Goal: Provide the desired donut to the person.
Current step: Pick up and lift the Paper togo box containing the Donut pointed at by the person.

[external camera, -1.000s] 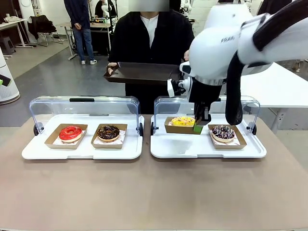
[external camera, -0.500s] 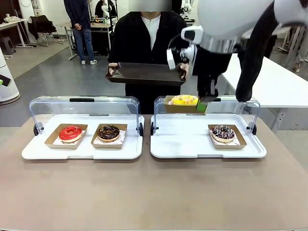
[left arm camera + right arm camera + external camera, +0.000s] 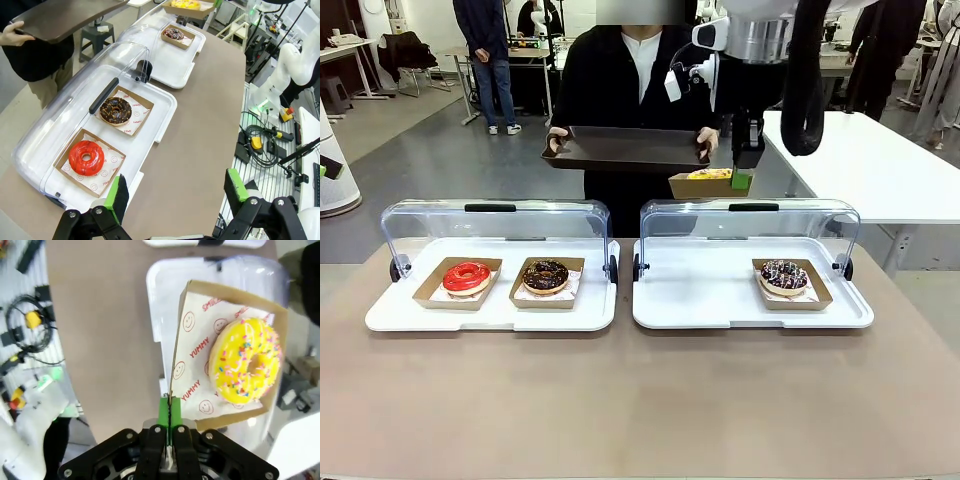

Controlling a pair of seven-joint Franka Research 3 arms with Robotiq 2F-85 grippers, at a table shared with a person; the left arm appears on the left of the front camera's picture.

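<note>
Between pads (image 3: 163,415) of right hand (image 3: 169,411), thin cardboard tray (image 3: 240,297), sprinkled yellow donut (image 3: 230,371)

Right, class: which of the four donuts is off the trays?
The yellow sprinkled donut: the right fingers hold its cardboard boat aloft; the red, chocolate and dark-sprinkled ones rest on trays.
</note>
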